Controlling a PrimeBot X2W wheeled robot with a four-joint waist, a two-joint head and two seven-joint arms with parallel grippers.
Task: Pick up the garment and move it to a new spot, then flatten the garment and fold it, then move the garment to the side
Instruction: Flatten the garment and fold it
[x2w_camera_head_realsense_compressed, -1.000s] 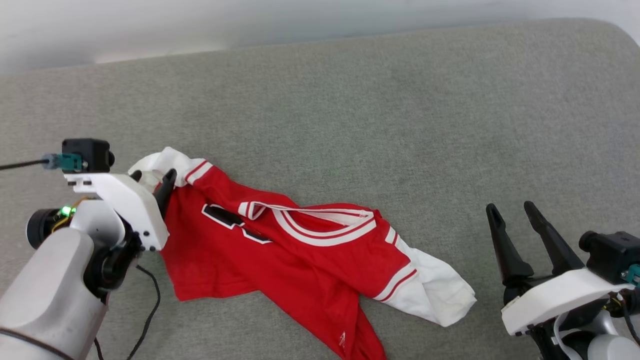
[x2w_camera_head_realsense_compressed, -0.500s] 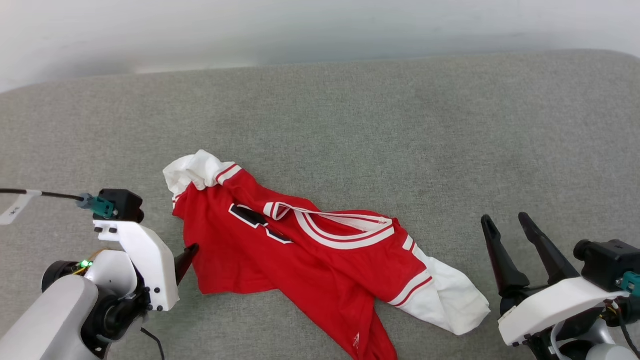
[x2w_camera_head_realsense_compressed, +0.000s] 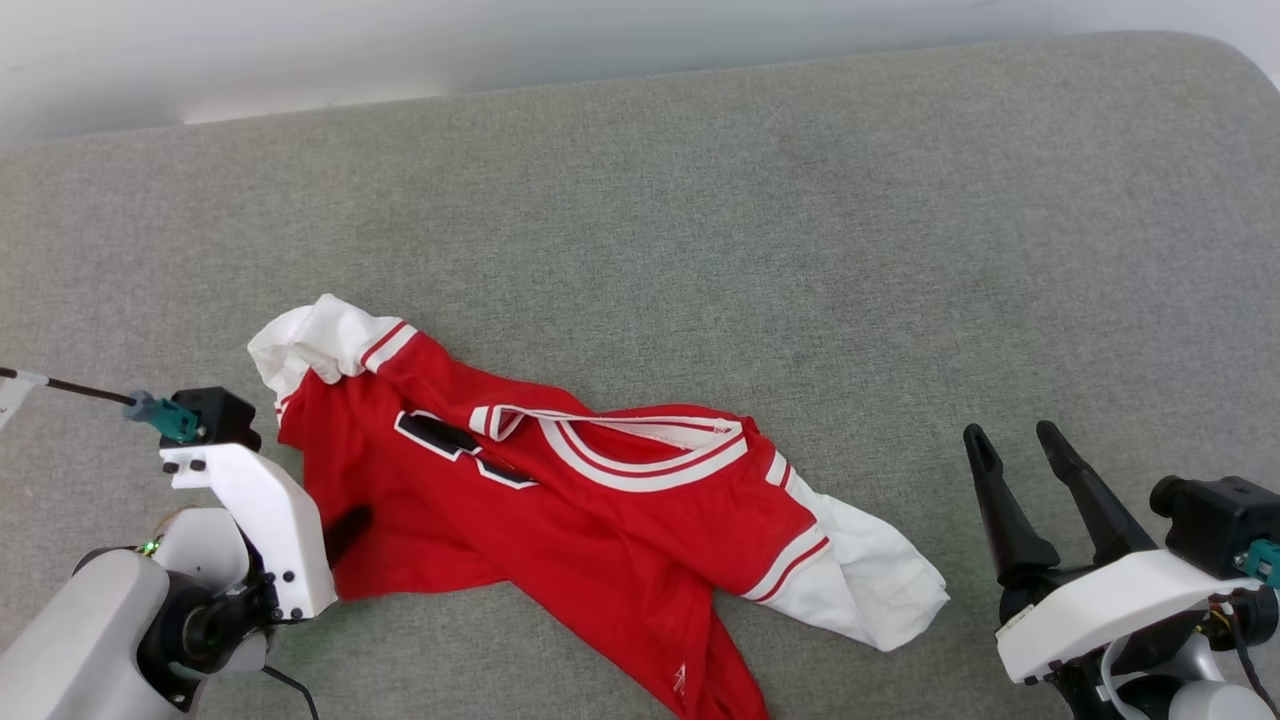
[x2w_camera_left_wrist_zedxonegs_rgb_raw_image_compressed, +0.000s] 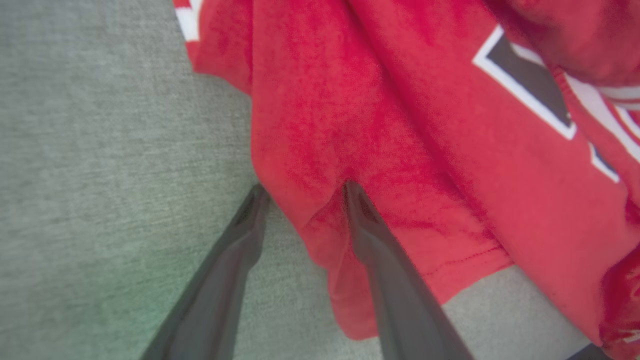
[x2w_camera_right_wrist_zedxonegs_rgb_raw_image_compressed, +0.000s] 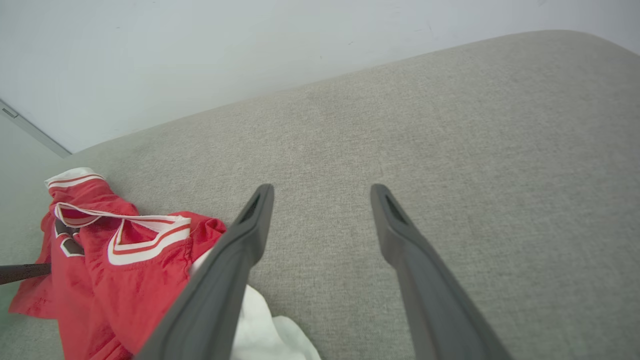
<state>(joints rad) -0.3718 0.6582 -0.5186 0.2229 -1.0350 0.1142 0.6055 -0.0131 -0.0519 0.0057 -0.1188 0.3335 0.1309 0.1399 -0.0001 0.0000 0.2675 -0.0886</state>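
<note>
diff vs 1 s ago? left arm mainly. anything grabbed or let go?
The left gripper left the white sleeve and drew back toward the robot, to the red left edge of the garment. Its jaws stand open astride that edge, with nothing gripped yet. Unchanged: the garment lies crumpled in the same spot on the grey cushion, and the right gripper waits open, off the cloth.

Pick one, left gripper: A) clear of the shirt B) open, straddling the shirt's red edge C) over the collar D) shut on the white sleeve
B: the left gripper is open, one finger on the red T-shirt, the other over the grey cushion beside it.
</note>
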